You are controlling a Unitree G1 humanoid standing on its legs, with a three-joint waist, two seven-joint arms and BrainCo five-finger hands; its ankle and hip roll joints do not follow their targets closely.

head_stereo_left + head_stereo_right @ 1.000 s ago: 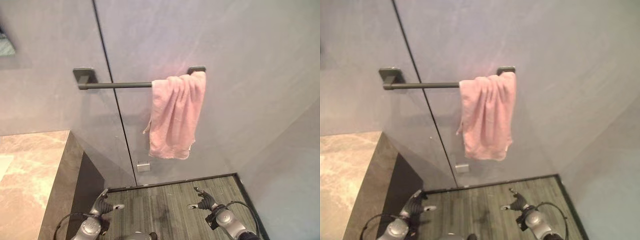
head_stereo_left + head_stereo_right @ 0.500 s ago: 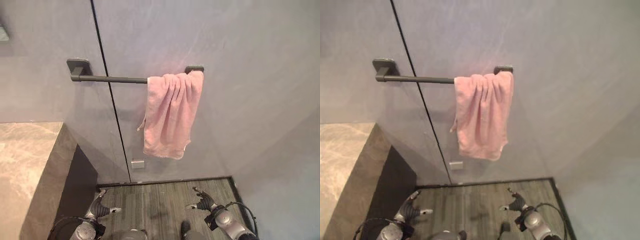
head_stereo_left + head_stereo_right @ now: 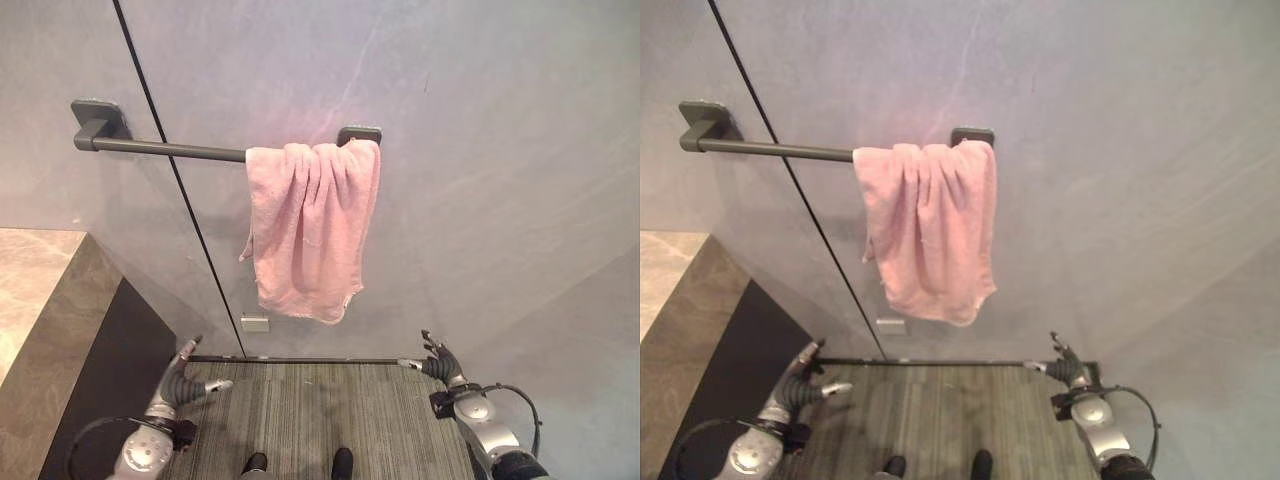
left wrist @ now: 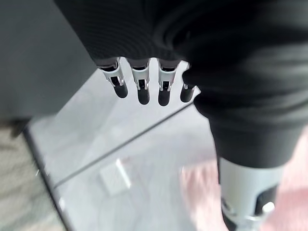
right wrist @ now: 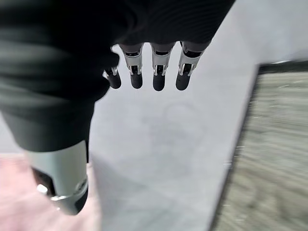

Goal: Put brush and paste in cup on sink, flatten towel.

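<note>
Starting from the left, a marble counter [image 3: 35, 290] is seen beside the grey wall [image 3: 480, 150], and the left hand [image 3: 180, 383] is held low with its fingers relaxed and empty. A pink towel [image 3: 305, 230] is hung bunched on the right end of a dark towel bar [image 3: 160, 149]. At the right, the right hand [image 3: 438, 362] is held low, its fingers loose and empty.

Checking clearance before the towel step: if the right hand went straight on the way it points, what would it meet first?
Probably the bare grey wall, below and right of the pink towel; the right hand is open, though depth is unclear.
</note>
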